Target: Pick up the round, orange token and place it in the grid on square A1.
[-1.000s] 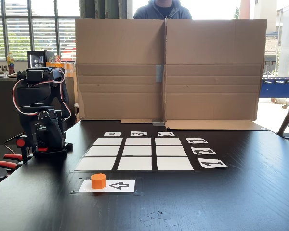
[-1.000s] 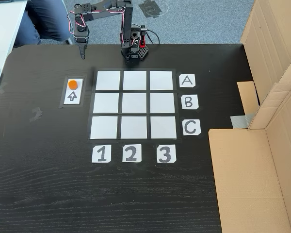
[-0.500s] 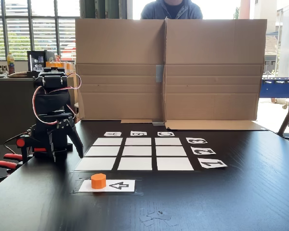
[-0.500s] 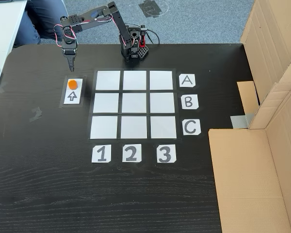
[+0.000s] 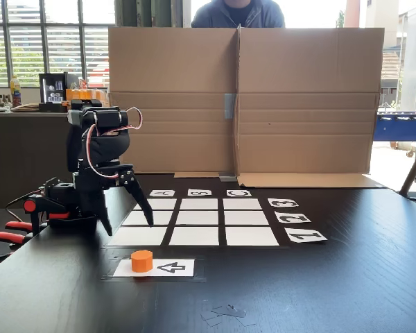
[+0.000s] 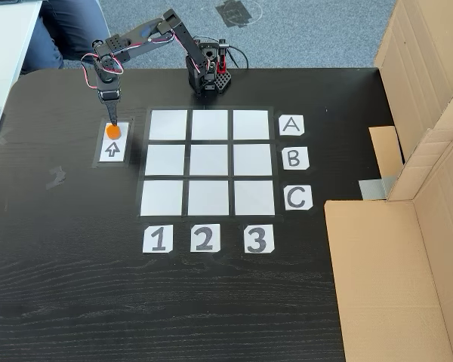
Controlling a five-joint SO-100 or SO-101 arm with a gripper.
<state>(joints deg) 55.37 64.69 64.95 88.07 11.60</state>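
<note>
Hovering open-jawed gripper [image 5: 125,223] right above the token [image 5: 142,261], which sits untouched on the arrow card [image 6: 113,142] beside the grid [image 6: 208,162], so basically nothing done yet: grab, lift and drop on A1 [image 6: 168,125] all remain.

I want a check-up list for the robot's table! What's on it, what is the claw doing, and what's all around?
Surface: black wooden table, a pale smudge at its left in the top-down fixed view.
Job's things: orange token on the arrow card, outside the grid; square A1 is bare.
Clutter: small scraps near the front edge.
Grippers: gripper open, fingers spread above the token.
Cables: red and white wires looped on the arm.
Surroundings: cardboard screen, a person behind it, windows.
</note>
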